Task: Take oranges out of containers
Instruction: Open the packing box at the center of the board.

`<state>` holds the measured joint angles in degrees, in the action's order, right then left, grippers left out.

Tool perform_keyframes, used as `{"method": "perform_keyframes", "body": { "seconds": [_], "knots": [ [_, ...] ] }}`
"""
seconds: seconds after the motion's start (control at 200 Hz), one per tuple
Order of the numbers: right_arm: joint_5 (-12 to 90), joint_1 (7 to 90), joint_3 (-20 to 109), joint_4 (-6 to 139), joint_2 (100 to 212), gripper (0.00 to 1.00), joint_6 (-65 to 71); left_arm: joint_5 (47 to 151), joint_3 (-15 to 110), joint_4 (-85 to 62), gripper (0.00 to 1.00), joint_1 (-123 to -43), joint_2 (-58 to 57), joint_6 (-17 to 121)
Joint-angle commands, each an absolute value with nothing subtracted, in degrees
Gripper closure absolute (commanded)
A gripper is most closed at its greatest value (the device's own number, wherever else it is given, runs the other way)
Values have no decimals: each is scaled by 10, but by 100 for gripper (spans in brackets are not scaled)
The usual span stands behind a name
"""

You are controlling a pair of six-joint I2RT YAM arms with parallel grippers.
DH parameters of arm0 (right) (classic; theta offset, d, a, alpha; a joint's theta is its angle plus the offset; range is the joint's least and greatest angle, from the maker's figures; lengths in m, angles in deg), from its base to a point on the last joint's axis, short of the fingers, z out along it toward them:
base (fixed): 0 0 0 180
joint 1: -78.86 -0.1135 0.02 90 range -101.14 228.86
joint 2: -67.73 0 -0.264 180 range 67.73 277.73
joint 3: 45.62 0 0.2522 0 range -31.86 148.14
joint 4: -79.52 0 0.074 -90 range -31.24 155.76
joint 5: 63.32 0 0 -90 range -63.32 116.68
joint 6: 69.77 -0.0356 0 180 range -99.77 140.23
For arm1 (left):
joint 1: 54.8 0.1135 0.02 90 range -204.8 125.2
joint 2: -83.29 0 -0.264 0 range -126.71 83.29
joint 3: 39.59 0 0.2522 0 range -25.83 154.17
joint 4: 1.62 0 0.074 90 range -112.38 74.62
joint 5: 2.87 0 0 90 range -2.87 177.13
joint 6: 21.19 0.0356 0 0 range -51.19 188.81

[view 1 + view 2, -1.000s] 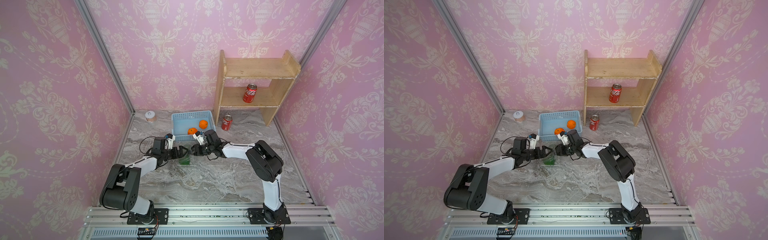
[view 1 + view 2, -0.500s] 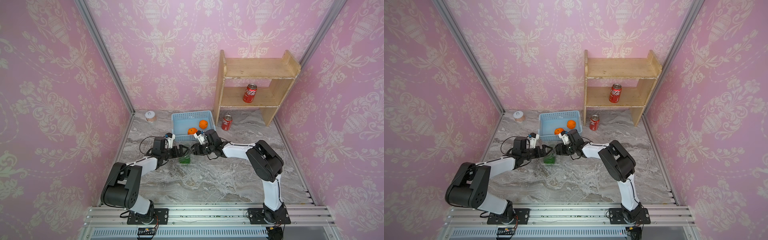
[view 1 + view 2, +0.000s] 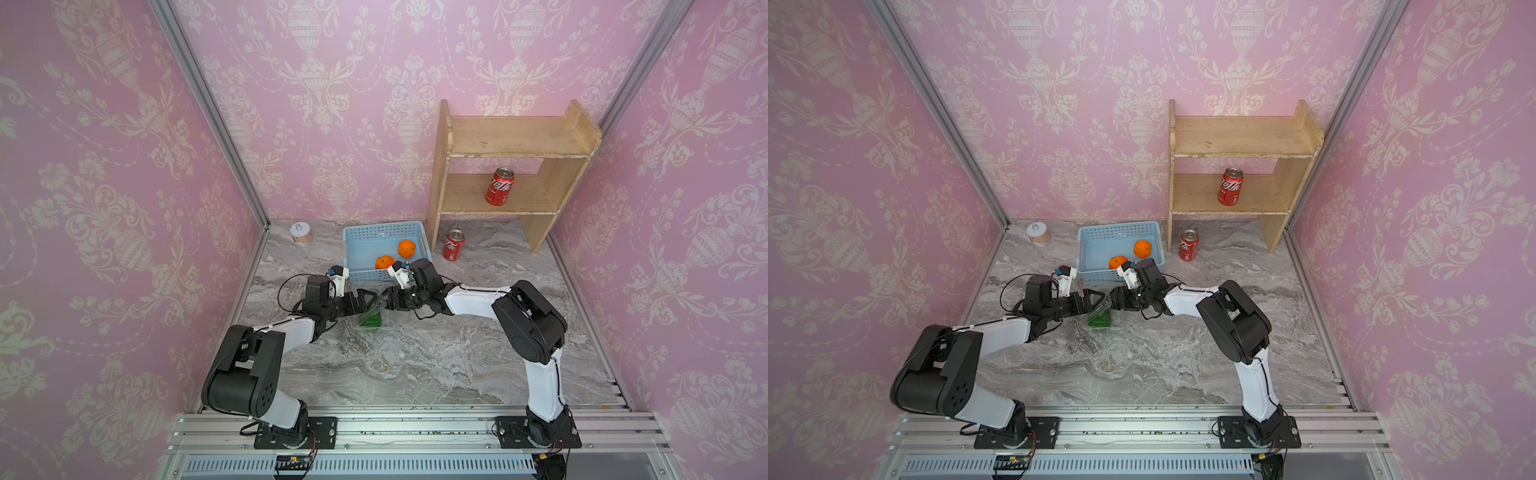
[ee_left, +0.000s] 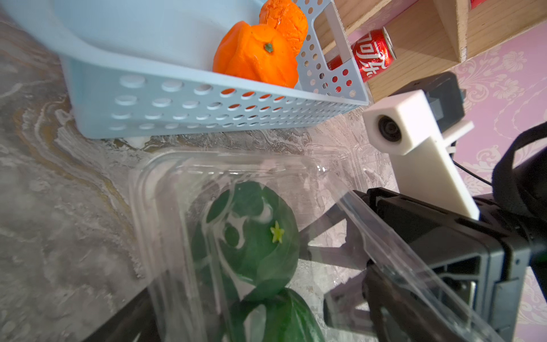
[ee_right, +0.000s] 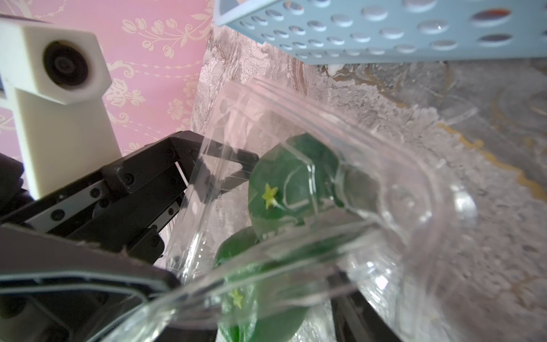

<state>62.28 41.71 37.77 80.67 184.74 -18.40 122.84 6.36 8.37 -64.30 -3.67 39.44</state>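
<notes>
Just before the blue basket (image 3: 382,228), the clear box (image 4: 165,207) of green oranges (image 4: 251,231) lay lengthwise toward the robot, between both claws. The right claw (image 3: 384,302) was spread around its lid (image 4: 384,242); the left claw's (image 3: 371,300) grip was unclear.

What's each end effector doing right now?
Left end effector: around the clear clamshell, grip cannot be told.
Right end effector: open.

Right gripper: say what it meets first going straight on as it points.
The right gripper would probably first meet the clear clamshell container, right at its fingertips; the left gripper sits just beyond. Depth is uncertain.
</notes>
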Motion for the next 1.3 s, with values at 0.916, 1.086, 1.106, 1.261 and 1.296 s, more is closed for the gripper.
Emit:
{"method": "perform_keyframes", "body": {
  "seconds": [0.916,1.086,1.106,1.261,1.296],
  "knots": [
    [525,404,367,798,1817,68,-185,1291,30,161,1,-652,-69,368],
    [483,407,326,812,1792,76,-203,1294,28,169,1,-652,-74,364],
    [480,408,321,816,1789,76,-205,1294,27,170,1,-652,-75,364],
    [461,408,300,838,1779,79,-220,1297,27,176,1,-652,-80,362],
    [460,408,296,845,1778,80,-223,1297,28,176,1,-652,-80,360]
  ]
}}
